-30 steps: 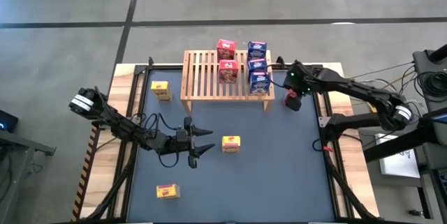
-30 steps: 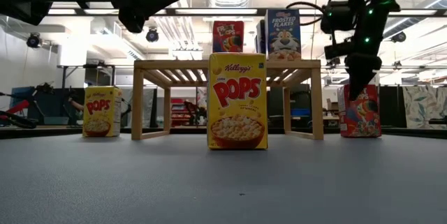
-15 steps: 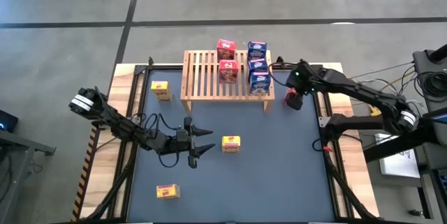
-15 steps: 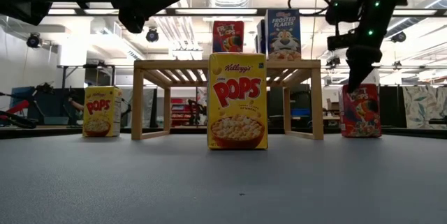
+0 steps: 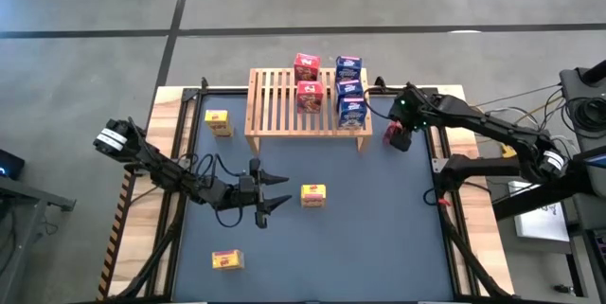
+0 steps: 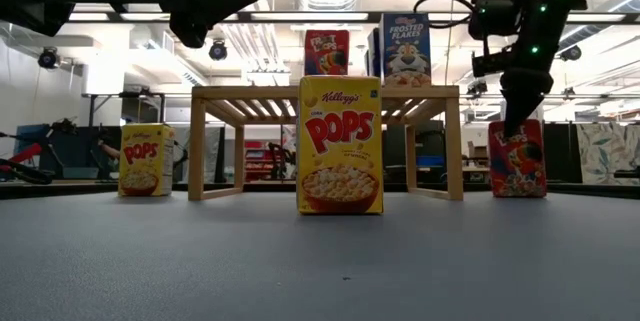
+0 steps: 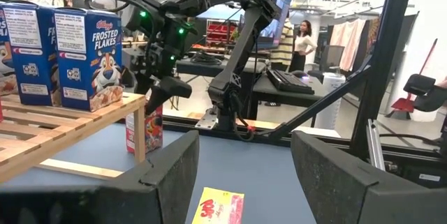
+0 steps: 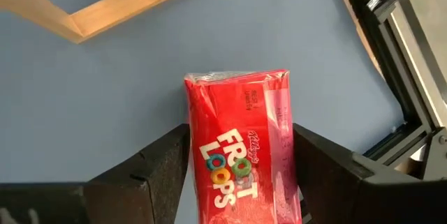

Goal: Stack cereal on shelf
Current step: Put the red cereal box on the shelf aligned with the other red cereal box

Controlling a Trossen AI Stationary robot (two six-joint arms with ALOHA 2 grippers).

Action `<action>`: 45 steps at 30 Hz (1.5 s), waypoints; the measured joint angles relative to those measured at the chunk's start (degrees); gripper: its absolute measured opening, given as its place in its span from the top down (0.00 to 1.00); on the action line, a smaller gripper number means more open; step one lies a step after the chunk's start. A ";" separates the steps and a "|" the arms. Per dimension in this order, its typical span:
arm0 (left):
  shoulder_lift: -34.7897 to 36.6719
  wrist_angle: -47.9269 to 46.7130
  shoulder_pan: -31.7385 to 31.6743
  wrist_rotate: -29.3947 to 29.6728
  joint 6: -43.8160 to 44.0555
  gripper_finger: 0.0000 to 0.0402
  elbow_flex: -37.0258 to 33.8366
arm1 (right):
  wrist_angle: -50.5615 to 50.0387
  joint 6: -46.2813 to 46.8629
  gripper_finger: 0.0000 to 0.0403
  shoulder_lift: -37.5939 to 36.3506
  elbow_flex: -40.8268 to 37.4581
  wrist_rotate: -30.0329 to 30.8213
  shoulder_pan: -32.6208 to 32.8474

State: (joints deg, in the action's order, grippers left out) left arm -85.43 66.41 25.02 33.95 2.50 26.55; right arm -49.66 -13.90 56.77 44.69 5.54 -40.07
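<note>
A red cereal box (image 8: 241, 154) stands upright on the table just right of the shelf (image 5: 284, 105), also seen in the low view (image 6: 518, 161). My right gripper (image 8: 241, 137) is over it, shut on it. The shelf carries two red boxes (image 5: 308, 81) and three blue boxes (image 5: 349, 88). My left gripper (image 5: 275, 193) hovers open and level above the table's middle left, beside a yellow box (image 5: 313, 195) that stands on its bottom. My right gripper pinches the red box between its two fingers, one on each broad side (image 8: 190, 140), near the box's top. The fingers come from above, slanting down from the table's right. The box stands upright with its bottom on the table.
Two more yellow boxes stand on the table, one left of the shelf (image 5: 218, 122) and one near the front edge (image 5: 227, 260). The shelf's right leg (image 6: 455, 151) is close beside the red box. The table's dark frame rail (image 8: 391, 63) runs just right of it.
</note>
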 joint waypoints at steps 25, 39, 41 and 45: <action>0.00 -0.51 0.02 -0.02 0.04 0.47 0.00 | -3.10 1.35 0.59 -0.81 -0.02 0.00 0.02; 0.00 -0.92 0.02 0.00 0.27 0.47 0.02 | -12.65 5.41 0.59 -10.62 2.41 -6.91 0.07; 0.00 -0.92 0.02 0.00 0.39 0.47 0.02 | -13.34 6.09 0.59 -12.10 3.08 -8.92 0.07; 0.01 -0.90 0.01 0.00 0.53 0.47 0.02 | -15.40 6.71 0.59 -14.52 4.21 -10.75 0.07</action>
State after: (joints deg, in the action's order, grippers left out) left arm -85.42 65.52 25.03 33.95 3.03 26.57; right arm -65.06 -7.19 42.25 48.90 -5.21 -40.01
